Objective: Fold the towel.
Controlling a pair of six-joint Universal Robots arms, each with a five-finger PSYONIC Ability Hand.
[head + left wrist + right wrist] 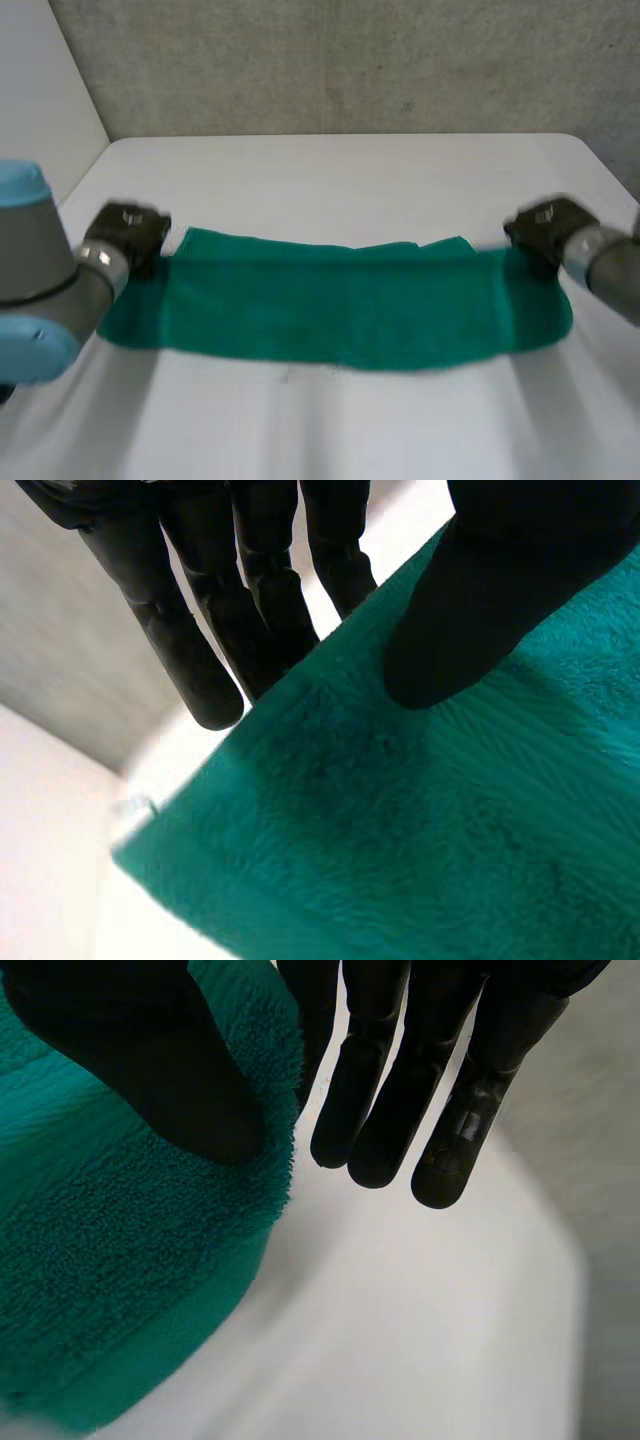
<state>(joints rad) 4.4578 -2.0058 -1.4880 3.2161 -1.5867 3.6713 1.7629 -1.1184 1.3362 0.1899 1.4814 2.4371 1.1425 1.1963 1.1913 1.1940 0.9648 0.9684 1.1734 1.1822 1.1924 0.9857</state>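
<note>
A green towel point(340, 305) hangs between my hands as a long folded band above the white table point(330, 170), a second layer showing along its far edge. My left hand point(128, 235) is at the towel's far left corner. In its wrist view the thumb point(480, 600) lies on top of the towel point(420, 830) and the straight fingers point(190, 650) run behind its edge, pinching it. My right hand point(545, 228) is at the far right corner. There the thumb point(150, 1060) presses on the towel point(100, 1260), with the fingers point(400, 1090) just past its edge, one partly behind the cloth.
Bare white table surrounds the towel on the near and far sides. A grey wall point(350, 60) rises behind the table's far edge, and a white panel point(40, 90) stands at the left.
</note>
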